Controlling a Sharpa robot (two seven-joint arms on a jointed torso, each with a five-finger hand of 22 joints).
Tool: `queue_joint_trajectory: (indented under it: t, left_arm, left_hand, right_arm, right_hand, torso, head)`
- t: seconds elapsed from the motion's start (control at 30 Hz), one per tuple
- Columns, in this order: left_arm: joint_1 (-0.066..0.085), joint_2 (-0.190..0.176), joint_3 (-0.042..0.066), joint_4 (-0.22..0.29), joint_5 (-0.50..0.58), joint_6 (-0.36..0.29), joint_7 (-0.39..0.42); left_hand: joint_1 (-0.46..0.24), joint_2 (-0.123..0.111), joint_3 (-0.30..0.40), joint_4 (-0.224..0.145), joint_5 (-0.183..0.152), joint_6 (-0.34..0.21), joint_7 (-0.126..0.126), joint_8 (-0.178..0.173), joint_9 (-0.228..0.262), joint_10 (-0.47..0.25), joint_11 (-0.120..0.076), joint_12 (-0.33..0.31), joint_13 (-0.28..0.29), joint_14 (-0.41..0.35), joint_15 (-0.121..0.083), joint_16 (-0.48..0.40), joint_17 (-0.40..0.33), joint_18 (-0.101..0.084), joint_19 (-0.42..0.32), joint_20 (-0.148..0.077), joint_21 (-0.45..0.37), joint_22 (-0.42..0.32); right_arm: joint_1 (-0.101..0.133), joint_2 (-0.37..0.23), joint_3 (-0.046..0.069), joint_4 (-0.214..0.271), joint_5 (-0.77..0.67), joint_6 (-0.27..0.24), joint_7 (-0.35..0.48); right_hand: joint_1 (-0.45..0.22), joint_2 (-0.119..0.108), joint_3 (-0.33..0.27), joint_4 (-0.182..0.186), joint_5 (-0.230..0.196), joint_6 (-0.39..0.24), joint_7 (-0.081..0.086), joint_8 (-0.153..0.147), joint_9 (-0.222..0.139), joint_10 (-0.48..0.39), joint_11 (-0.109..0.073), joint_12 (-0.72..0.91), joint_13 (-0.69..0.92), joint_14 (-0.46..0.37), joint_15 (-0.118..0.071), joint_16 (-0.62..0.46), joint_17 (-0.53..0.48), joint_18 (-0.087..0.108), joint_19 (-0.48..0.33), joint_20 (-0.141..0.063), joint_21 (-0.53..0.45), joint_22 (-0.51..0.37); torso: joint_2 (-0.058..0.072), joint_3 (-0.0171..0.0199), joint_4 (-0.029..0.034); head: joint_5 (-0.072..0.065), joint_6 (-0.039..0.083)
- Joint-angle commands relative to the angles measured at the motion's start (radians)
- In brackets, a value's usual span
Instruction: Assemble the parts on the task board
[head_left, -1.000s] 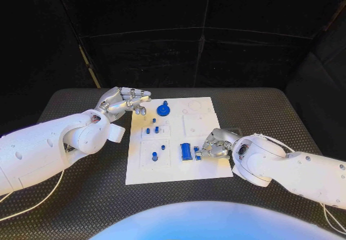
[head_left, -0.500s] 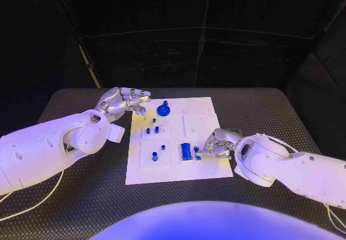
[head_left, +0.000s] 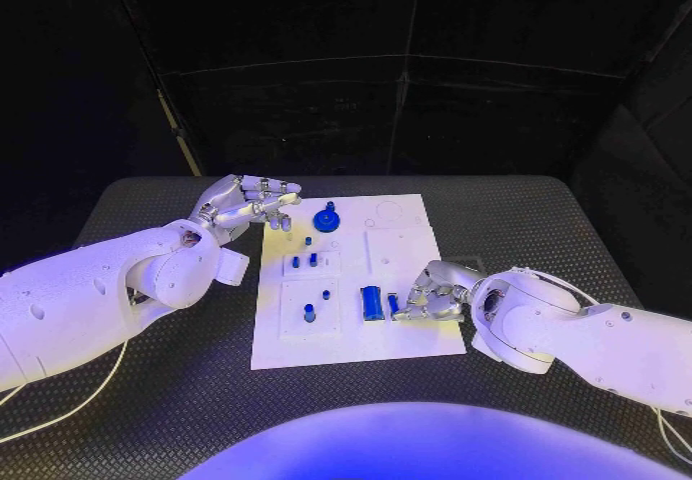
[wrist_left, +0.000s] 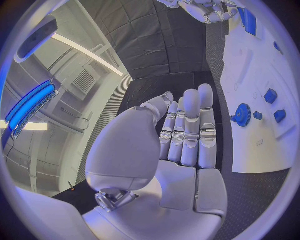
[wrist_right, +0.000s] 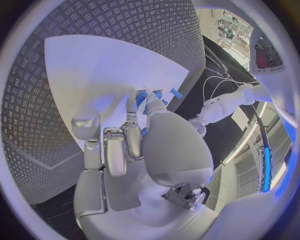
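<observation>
Head view: right hand (head_left: 430, 290) pinches a small blue part (head_left: 392, 303) over the task board (head_left: 408, 235)'s near-right area.
Left hand (head_left: 248, 204): fingers apart, empty, beside the board's far-left corner.
Risk: thin pinch may slip, dropping or tilting the part.

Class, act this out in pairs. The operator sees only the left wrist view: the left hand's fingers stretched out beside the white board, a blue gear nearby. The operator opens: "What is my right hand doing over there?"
Observer: In the head view, your right hand is at the right edge of the task board, with its fingertips on a small blue part.
Operator: Is it holding that part?
Observer: It looks so. In the right wrist view, blue shows between the thumb and a fingertip, as if pinched.
Operator: What sits on the board's near side?
Observer: In the head view, a blue peg sits in the near-left section.
</observation>
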Motion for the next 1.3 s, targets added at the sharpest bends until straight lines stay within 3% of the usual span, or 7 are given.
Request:
queue_joint_trajectory:
  t: [0.03,0.5,0.7,1.0,1.07,1.17,1.3]
  left_arm:
    - [0.001,0.001,0.001,0.000,0.004,0.011,0.004]
    - [0.000,0.004,0.001,-0.001,0.004,0.010,0.004]
    - [-0.001,0.005,0.001,-0.002,0.004,0.011,0.004]
    - [-0.003,0.005,0.001,-0.002,0.004,0.011,0.003]
    - [-0.004,0.005,0.001,-0.003,0.004,0.012,0.003]
    - [-0.006,0.005,0.001,-0.006,0.004,0.012,0.003]
    - [-0.011,0.007,0.001,-0.013,0.004,0.014,0.005]
  left_hand:
    - [-0.005,0.007,-0.005,0.001,-0.004,-0.003,0.003,-0.006,-0.001,-0.007,0.003,0.005,0.001,-0.004,0.000,-0.004,-0.002,0.012,0.004,0.004,-0.004,-0.001]
    - [-0.005,0.007,-0.005,0.001,-0.004,-0.003,0.003,-0.006,-0.001,-0.007,0.003,0.005,0.001,-0.004,0.000,-0.004,-0.002,0.012,0.004,0.004,-0.004,-0.001]
    - [-0.005,0.007,-0.005,0.001,-0.004,-0.003,0.003,-0.006,-0.001,-0.007,0.003,0.005,0.001,-0.004,0.000,-0.004,-0.002,0.012,0.004,0.004,-0.004,-0.001]
    - [-0.005,0.007,-0.005,0.001,-0.004,-0.003,0.003,-0.006,-0.001,-0.007,0.003,0.005,0.001,-0.004,0.000,-0.004,-0.002,0.012,0.004,0.004,-0.004,-0.001]
    - [-0.005,0.007,-0.005,0.001,-0.004,-0.003,0.003,-0.006,-0.001,-0.007,0.003,0.005,0.001,-0.004,0.000,-0.004,-0.002,0.012,0.004,0.004,-0.004,-0.001]
    - [-0.005,0.007,-0.005,0.001,-0.004,-0.003,0.003,-0.006,-0.001,-0.007,0.003,0.005,0.001,-0.004,0.000,-0.004,-0.002,0.012,0.004,0.004,-0.004,-0.001]
    - [-0.006,0.007,-0.006,0.002,-0.004,-0.004,0.003,-0.007,-0.001,-0.009,0.003,0.006,0.001,-0.004,0.000,-0.004,-0.002,0.012,0.004,0.004,-0.004,-0.002]
  right_arm:
    - [0.001,0.003,0.000,-0.004,0.005,0.018,0.009]
    - [0.001,0.041,0.000,-0.046,-0.025,-0.008,0.002]
    - [0.001,0.053,0.000,-0.061,-0.029,-0.012,0.004]
    - [0.001,0.051,0.000,-0.058,-0.025,-0.025,0.029]
    - [0.001,0.046,0.000,-0.054,-0.009,-0.038,0.050]
    - [0.002,0.034,0.000,-0.046,0.055,-0.068,0.124]
    - [0.003,0.016,0.001,-0.047,0.207,-0.103,0.257]
  right_hand:
    - [0.010,-0.001,0.000,-0.009,-0.006,0.002,0.001,0.000,0.001,0.006,0.001,0.002,0.066,0.101,-0.005,0.006,0.247,-0.016,0.002,-0.004,-0.004,0.001]
    - [0.037,0.025,-0.004,-0.026,-0.004,0.006,-0.003,0.001,0.006,0.006,-0.002,0.003,0.067,0.101,-0.007,0.006,0.248,-0.017,0.003,-0.005,-0.003,0.004]
    - [0.037,0.027,-0.004,-0.026,-0.004,0.006,-0.003,0.001,0.006,0.007,-0.002,0.004,0.068,0.101,-0.008,0.007,0.248,-0.017,0.003,-0.005,-0.003,0.004]
    - [0.042,0.029,-0.007,-0.029,-0.005,0.005,-0.003,0.000,0.006,0.007,-0.003,0.003,0.067,0.101,-0.008,0.006,0.247,-0.016,0.002,-0.005,-0.004,0.002]
    - [0.042,0.028,-0.011,-0.030,-0.005,-0.004,0.001,-0.005,0.005,0.005,-0.001,0.000,0.065,0.100,-0.007,0.005,0.245,-0.016,0.000,-0.005,-0.007,-0.002]
    - [0.040,0.027,-0.030,-0.030,0.004,-0.047,0.020,-0.032,-0.005,-0.004,0.015,-0.015,0.055,0.097,0.004,-0.003,0.230,-0.013,-0.013,0.001,-0.022,-0.026]
    - [0.048,0.028,-0.052,-0.032,0.010,-0.102,0.046,-0.066,-0.018,-0.085,0.038,-0.162,-0.054,0.071,0.024,-0.060,0.129,0.013,-0.090,0.018,-0.124,-0.181]
  torso:
    - [0.001,0.0001,0.0000]
    - [0.000,0.0009,0.0035]
    - [0.000,0.0006,-0.0008]
    - [-0.001,0.0010,-0.0004]
    - [-0.002,0.0014,-0.0005]
    - [-0.004,0.0017,-0.0015]
    - [-0.009,0.0010,-0.0006]
  head:
    - [0.000,0.000]
    - [0.002,0.000]
    - [0.005,0.000]
    - [0.003,0.000]
    - [0.004,0.000]
    - [0.002,0.000]
    - [-0.004,0.000]
